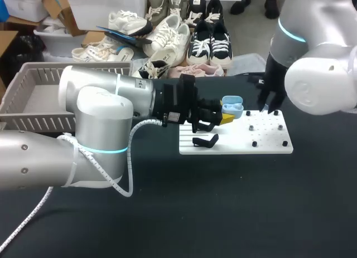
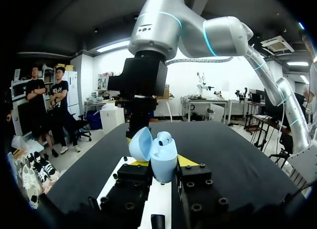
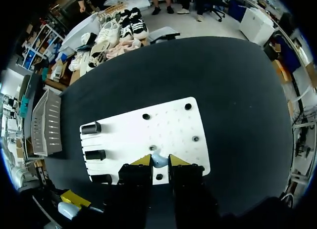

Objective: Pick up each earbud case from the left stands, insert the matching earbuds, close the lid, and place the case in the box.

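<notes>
Earbud case, lid open (one bud seemingly inside), clamped upright in left gripper above white board, right gripper pinched on pale blue earbud over the board: insertion step, next needing a move to the case and careful alignment over the free socket.

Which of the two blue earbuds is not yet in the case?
The loose earbud between the right gripper's yellow tips, over the white board. The other earbud already sits in the open case held by the left gripper.
</notes>
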`<state>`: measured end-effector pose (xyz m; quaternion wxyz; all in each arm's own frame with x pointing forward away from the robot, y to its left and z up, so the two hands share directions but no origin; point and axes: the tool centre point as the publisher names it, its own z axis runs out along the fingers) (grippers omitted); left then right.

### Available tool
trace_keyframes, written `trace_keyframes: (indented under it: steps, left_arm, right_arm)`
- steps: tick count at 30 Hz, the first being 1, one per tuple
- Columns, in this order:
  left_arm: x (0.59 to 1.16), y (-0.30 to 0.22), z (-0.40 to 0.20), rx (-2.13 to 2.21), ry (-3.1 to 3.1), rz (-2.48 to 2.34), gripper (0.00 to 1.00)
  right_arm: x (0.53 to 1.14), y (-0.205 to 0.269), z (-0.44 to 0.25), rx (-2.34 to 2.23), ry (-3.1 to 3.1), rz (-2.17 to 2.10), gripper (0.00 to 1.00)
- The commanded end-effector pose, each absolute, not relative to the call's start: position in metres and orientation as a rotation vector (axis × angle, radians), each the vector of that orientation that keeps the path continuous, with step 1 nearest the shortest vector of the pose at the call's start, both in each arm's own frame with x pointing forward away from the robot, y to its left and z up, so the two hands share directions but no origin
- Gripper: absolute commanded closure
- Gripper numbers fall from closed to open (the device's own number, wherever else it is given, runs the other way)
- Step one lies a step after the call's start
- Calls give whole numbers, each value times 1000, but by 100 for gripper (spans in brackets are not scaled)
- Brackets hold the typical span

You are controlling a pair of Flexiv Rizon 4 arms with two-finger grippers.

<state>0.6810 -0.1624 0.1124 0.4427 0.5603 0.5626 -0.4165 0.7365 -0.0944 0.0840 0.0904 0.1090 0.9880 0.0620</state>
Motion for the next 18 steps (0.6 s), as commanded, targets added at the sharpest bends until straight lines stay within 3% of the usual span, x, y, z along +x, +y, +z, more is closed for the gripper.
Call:
trace_keyframes:
  steps: [1, 18]
  left_arm:
    - [682, -162, 112, 1391, 1394, -1034, 100]
    - [682, -162, 112, 1391, 1394, -1034, 100]
  right_arm:
    - [716, -112, 101, 251, 2928, 212, 100]
    - [663, -108, 148, -353, 2881, 119, 100]
